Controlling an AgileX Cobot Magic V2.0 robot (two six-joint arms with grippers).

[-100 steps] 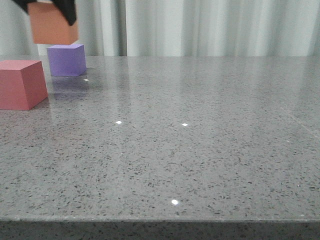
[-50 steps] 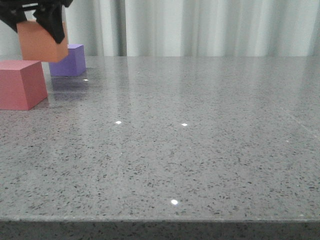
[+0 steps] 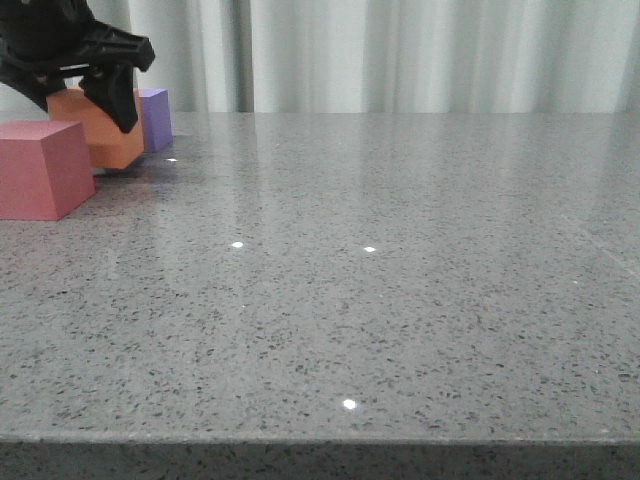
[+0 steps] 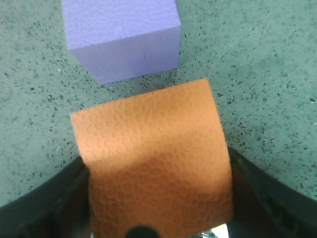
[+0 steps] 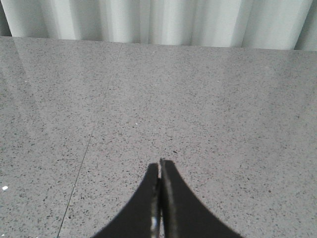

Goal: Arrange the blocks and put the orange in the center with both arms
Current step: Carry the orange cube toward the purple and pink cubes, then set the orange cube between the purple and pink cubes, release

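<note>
The left hand is clamped on the orange cube, fingers on opposite side faces — the cube sits low over the desk, whether touching I cannot tell. It looks light, matte and slightly soft, so flat faces suit a grip. The purple cube lies just beyond, the red cube just beside. The right hand is closed on nothing — well apart.
</note>
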